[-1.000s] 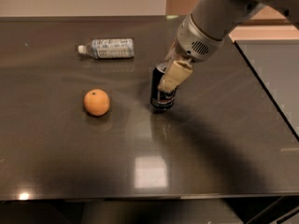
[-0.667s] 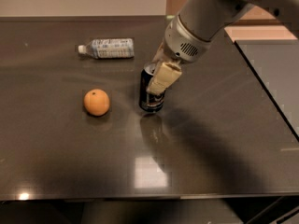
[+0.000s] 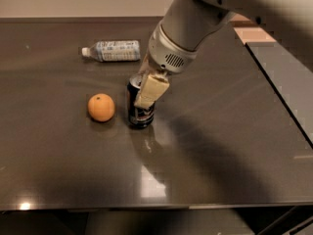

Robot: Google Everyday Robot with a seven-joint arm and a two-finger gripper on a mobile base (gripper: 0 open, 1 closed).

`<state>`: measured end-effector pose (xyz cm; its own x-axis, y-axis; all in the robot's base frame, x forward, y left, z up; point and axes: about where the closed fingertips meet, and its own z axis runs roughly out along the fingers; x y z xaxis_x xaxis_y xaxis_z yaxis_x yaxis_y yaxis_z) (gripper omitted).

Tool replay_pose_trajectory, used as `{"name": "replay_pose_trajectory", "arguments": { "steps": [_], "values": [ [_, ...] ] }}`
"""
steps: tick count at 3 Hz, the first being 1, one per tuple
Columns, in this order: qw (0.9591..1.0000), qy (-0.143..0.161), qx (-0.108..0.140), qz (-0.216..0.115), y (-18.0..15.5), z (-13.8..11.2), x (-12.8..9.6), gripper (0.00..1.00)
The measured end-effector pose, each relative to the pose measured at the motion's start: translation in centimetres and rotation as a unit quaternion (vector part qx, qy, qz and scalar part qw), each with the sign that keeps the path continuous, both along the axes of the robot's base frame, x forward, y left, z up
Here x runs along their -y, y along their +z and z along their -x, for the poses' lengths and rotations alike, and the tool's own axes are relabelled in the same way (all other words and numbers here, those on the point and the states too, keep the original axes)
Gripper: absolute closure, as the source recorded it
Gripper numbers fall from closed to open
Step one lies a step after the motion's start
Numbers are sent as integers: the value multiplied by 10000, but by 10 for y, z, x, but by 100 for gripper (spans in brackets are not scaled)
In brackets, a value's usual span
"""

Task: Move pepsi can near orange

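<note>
The pepsi can [image 3: 139,112] is a small black can with a silver rim, standing upright on the dark table [image 3: 220,146]. My gripper [image 3: 144,88] comes down from the upper right and is shut on the can's upper part; one pale finger [image 3: 150,90] covers its front. The orange [image 3: 101,107] sits on the table just left of the can, a small gap apart.
A clear plastic bottle [image 3: 112,51] with a white label lies on its side at the back, behind the orange and can. The table's right edge runs diagonally at the far right, with a second surface [image 3: 288,67] beyond it.
My gripper has carried the can leftward across the table, from well right of the orange to just beside it. The orange and the bottle have not moved.
</note>
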<state>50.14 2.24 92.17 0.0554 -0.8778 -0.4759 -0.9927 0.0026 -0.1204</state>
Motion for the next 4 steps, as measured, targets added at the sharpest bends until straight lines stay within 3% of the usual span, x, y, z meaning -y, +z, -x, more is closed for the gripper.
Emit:
{"name": "replay_pose_trajectory", "arguments": {
  "steps": [1,4],
  "values": [
    [9999,148,7,49,-3,6,-15,82],
    [9993,332,27,163,-6,11,-32,13]
  ]
}}
